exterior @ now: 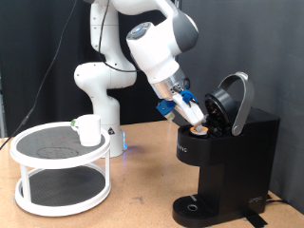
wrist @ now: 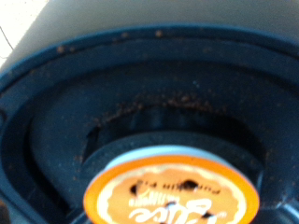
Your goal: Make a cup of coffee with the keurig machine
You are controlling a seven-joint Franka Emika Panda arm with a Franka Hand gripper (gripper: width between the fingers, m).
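The claw [exterior: 197,122] hangs over the open keurig [exterior: 225,142], a pod [wrist: 173,194] at its tips; I cannot tell its opening. The cup [exterior: 89,130] sits on the white stand [exterior: 57,171]: light, stiff, likely slippery, best gripped by its rim

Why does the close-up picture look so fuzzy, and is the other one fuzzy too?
Wrist view: the camera sits very near the coffee pod and the dark chamber, so everything is soft and blurred, with a washed-out bright patch in one corner. Exterior view: evenly lit and sharp; the keurig machine, its lid open, the gripper at it, and the cup on the white stand all look clear.
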